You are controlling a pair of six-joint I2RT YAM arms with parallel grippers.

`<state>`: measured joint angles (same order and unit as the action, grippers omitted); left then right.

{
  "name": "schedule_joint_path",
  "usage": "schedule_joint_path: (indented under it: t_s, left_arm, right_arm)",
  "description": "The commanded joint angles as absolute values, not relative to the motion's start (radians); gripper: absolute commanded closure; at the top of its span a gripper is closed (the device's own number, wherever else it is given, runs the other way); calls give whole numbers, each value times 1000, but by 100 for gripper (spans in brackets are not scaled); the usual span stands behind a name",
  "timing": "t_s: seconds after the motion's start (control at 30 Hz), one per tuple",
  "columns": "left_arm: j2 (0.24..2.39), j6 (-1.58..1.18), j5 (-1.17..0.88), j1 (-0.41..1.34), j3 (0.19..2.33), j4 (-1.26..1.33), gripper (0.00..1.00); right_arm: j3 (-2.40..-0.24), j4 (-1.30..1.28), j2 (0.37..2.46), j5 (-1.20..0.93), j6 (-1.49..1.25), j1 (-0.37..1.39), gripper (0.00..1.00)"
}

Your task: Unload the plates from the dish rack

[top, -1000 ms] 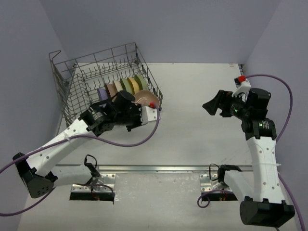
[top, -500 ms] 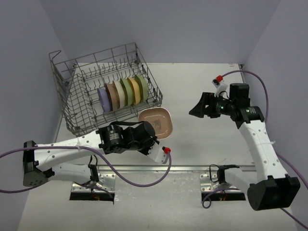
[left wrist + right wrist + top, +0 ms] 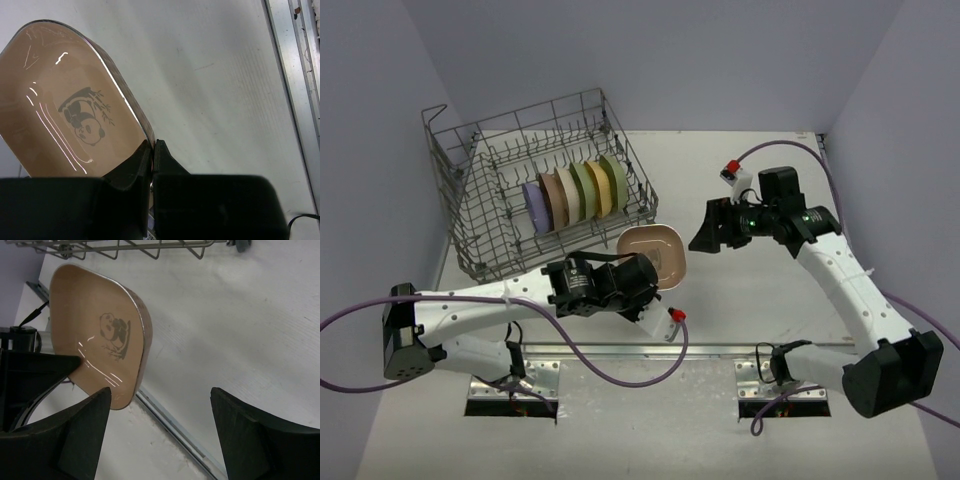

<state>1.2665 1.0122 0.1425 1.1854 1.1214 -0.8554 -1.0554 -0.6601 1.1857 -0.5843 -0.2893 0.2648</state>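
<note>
The grey wire dish rack (image 3: 447, 180) stands at the back left, with several pastel plates (image 3: 576, 190) upright in a row between its tines. My left gripper (image 3: 648, 283) is shut on the lower rim of a tan plate (image 3: 657, 250) with a panda drawing, held tilted face up above the table in front of the rack. In the left wrist view the fingertips (image 3: 151, 145) pinch that plate (image 3: 60, 100). My right gripper (image 3: 706, 230) is open, just right of the plate and facing it. In the right wrist view the plate (image 3: 85, 305) lies beyond the left finger of the gripper (image 3: 160, 390).
A metal rail (image 3: 650, 350) runs along the table's near edge, in front of the held plate. The rack's lower edge (image 3: 150, 249) shows at the top of the right wrist view. Purple cables trail from both arms. Purple walls close off the back and both sides.
The left arm lifted the tan plate out of the rack and carried it right and toward the front. The right arm swung left toward the plate, its jaws narrowing slightly.
</note>
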Motion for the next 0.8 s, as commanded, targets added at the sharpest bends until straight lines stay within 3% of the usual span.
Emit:
schedule_joint_path:
  t_s: [0.0, 0.17, 0.37, 0.57, 0.6, 0.7, 0.73, 0.77]
  left_arm:
    - [1286, 1008, 143, 1193, 1185, -810, 100]
    - [1305, 998, 152, 1195, 1204, -790, 100]
    - [1319, 960, 148, 1195, 1227, -750, 100]
    - [1312, 903, 161, 1193, 1230, -711, 100]
    - [1312, 895, 161, 1193, 1228, -705, 100]
    - [1306, 860, 193, 1193, 1217, -686, 100]
    - [1303, 847, 211, 1193, 1209, -680, 94]
    - [1297, 832, 234, 1193, 1200, -672, 82]
  right_arm:
    - [-1057, -633, 1212, -580, -314, 332, 22]
    - [-1056, -616, 1243, -541, -346, 368, 25]
    - [-1071, -605, 1320, -542, -374, 388, 38]
    - [-1115, -600, 1395, -677, -377, 394, 63]
    - [-1117, -596, 1396, -703, -377, 393, 64]
    - [-1126, -593, 1411, -710, -380, 393, 90]
    - [-1128, -599, 1408, -697, -373, 391, 96]
    - [-1129, -606, 1402, -676, -363, 390, 100]
